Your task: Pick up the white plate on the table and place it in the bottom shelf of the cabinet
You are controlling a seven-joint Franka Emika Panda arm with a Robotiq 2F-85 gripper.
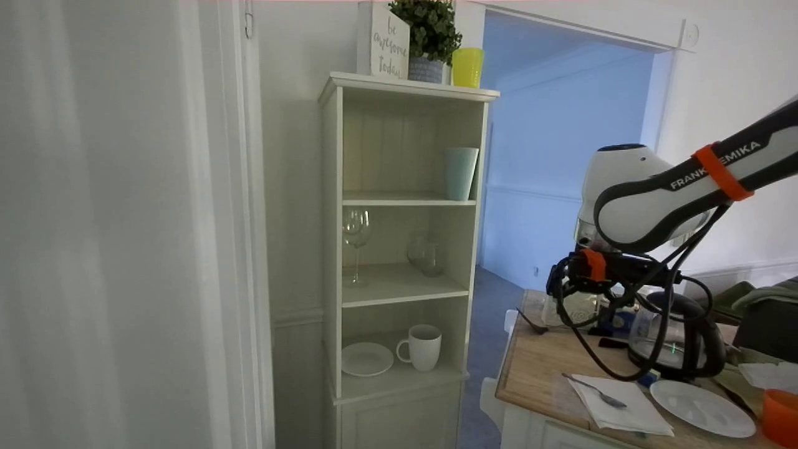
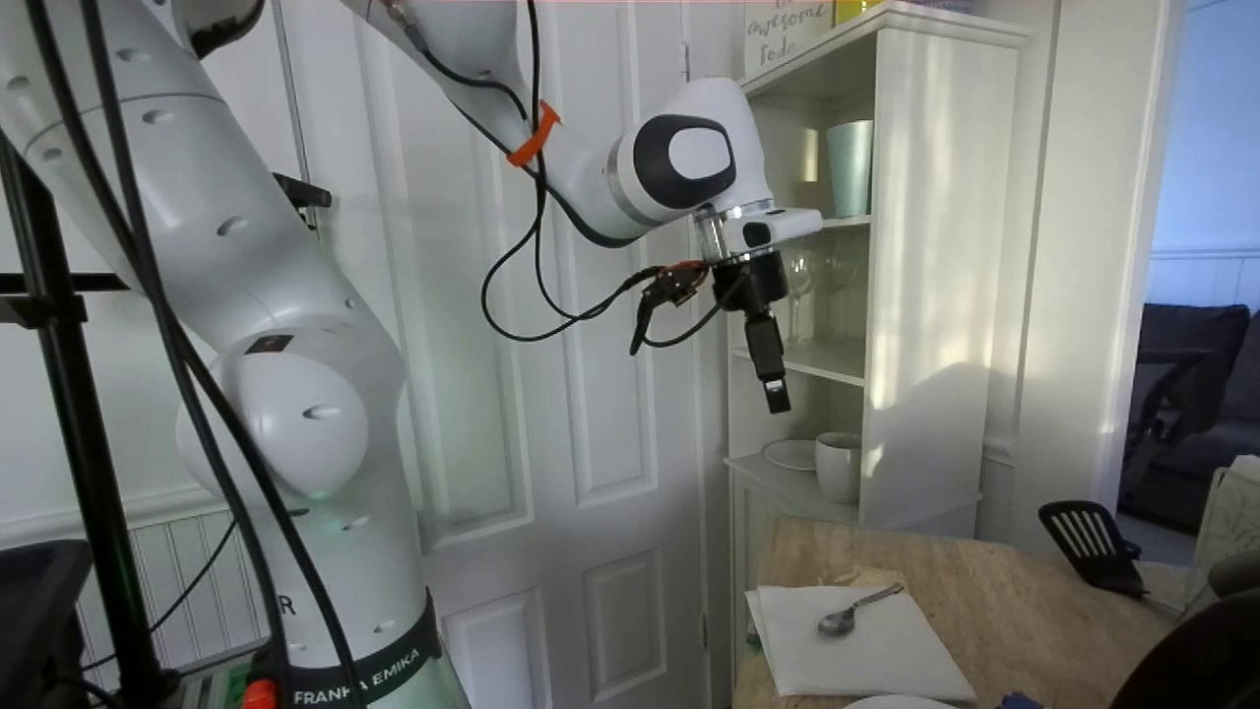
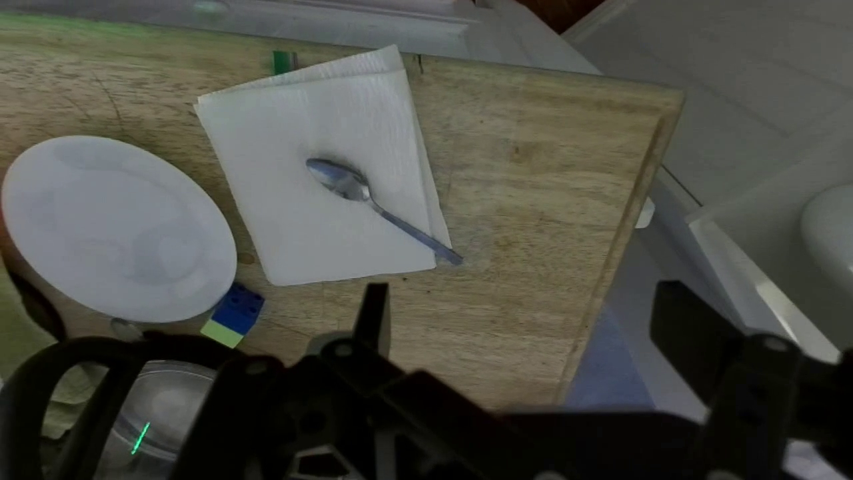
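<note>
A white plate (image 1: 702, 408) lies on the wooden table (image 1: 530, 380), beside a napkin. It shows whole in the wrist view (image 3: 120, 227), and only its rim (image 2: 898, 703) shows in an exterior view. A second, plain white plate (image 1: 366, 360) lies on the bottom shelf (image 1: 405, 381) of the cream-white cabinet (image 1: 330, 249), left of a white mug (image 1: 424, 347). My gripper (image 3: 525, 287) is open and empty, its fingers wide apart above the table's corner. In an exterior view the gripper (image 2: 773, 394) points down in front of the cabinet, higher than the table.
White napkins (image 3: 320, 233) with a spoon (image 3: 340, 180) lie beside the table plate. A toy block (image 3: 236, 310) and a glass kettle (image 1: 676, 337) stand near it. An orange cup (image 1: 780, 418) is at its side. Glasses (image 1: 357, 231) stand on the middle shelf. A spatula (image 2: 1093, 547) lies farther off.
</note>
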